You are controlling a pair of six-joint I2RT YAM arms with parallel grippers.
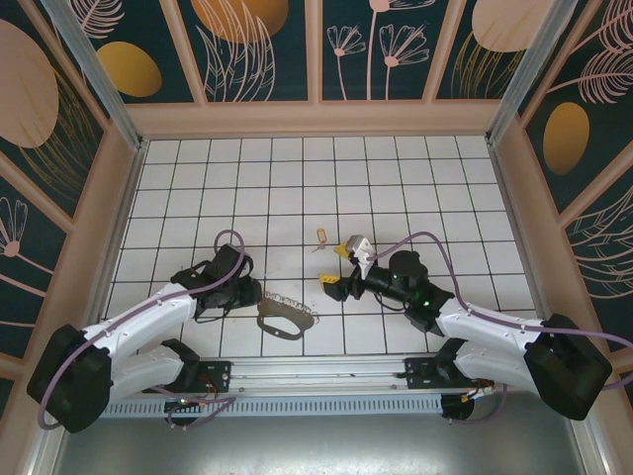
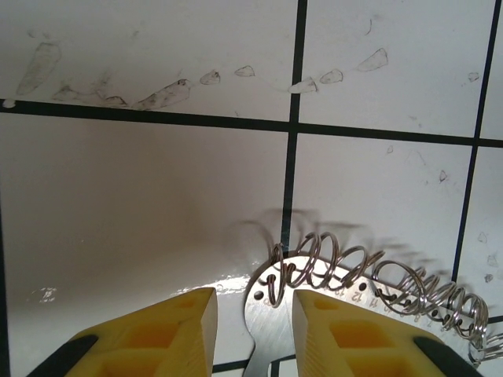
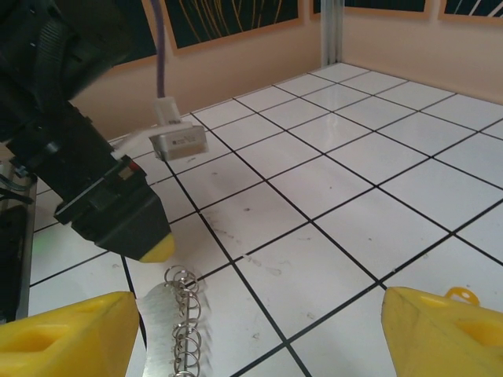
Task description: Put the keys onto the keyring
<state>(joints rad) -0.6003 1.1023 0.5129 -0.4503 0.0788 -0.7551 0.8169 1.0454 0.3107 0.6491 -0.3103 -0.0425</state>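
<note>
The keyring [image 1: 287, 319] lies flat on the tiles in front of the left arm. It is a flat silvery metal oval [image 2: 271, 322] with a row of small wire rings [image 2: 354, 283] threaded along its curved edge. My left gripper [image 1: 259, 300] [image 2: 254, 330] stands low over its left end with the jaws narrowly apart. The right finger is above the plate and the left finger is clear of it. One small pale gold key [image 1: 319, 237] lies a tile and a half further back. My right gripper [image 1: 334, 269] [image 3: 251, 338] is wide open beside it, holding nothing. The plate and its rings [image 3: 185, 314] lie just beyond it.
Peach walls [image 1: 316, 119] with dark patterned panels close in the white tiled floor on three sides. An aluminium rail [image 1: 326, 371] carries both arm bases at the near edge. Purple cables [image 1: 232, 237] loop over each wrist. Bare tiles stretch towards the back wall.
</note>
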